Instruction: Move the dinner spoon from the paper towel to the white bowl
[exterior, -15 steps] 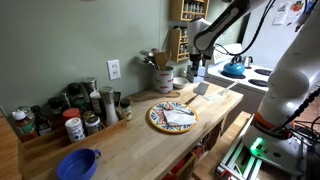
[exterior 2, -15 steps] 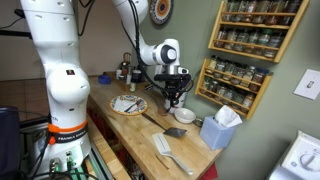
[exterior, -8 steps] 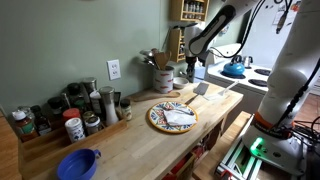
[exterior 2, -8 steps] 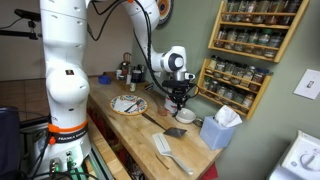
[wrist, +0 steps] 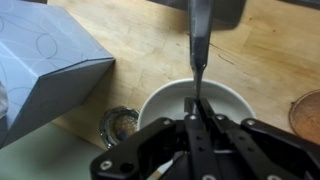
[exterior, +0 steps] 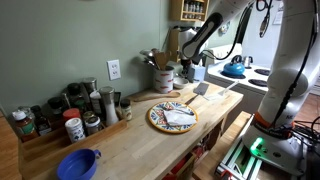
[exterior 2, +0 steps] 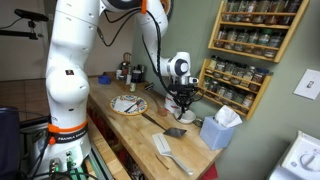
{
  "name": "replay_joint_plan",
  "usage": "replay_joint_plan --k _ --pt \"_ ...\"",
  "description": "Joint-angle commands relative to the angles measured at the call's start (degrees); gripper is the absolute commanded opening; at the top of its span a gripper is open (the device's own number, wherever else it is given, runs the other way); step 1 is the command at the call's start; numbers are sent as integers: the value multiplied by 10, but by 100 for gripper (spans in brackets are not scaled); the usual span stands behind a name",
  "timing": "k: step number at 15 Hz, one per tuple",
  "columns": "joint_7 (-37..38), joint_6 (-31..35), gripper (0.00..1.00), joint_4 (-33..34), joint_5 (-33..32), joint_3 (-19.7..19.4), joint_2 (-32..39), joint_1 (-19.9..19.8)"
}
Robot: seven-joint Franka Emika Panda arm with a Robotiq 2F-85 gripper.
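Observation:
My gripper (wrist: 197, 118) is shut on the dinner spoon (wrist: 197, 45), which sticks out sideways past the rim of the white bowl (wrist: 160, 100) in the wrist view. In both exterior views the gripper (exterior: 186, 68) (exterior 2: 181, 100) hovers just above the bowl (exterior 2: 185, 116), by the back of the counter. The paper towel (exterior: 180, 116) is a rumpled whitish sheet lying on the yellow-rimmed plate (exterior: 155, 120), with a piece of metal cutlery on it. The plate also shows in an exterior view (exterior 2: 128, 104).
A blue-grey tissue box (wrist: 50, 65) (exterior 2: 218, 128) and a small glass jar (wrist: 118, 125) stand next to the bowl. A utensil crock (exterior: 162, 78), spice jars (exterior: 70, 110), a blue bowl (exterior: 78, 163), a white spatula (exterior 2: 170, 152) and a dark spatula (exterior 2: 165, 125) are on the counter.
The arm has brought the spoon a little lower, and it now hangs over the white bowl.

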Motion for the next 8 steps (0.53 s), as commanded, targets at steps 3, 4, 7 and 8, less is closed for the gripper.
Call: replay_joint_plan --k 3,4,7,8 --pt "-10 5 2 38 13 1 56 0" --pt "-11 5 2 42 14 1 60 0" --pt "-14 3 2 49 12 1 71 0" --pt "-15 2 2 52 11 1 74 0"
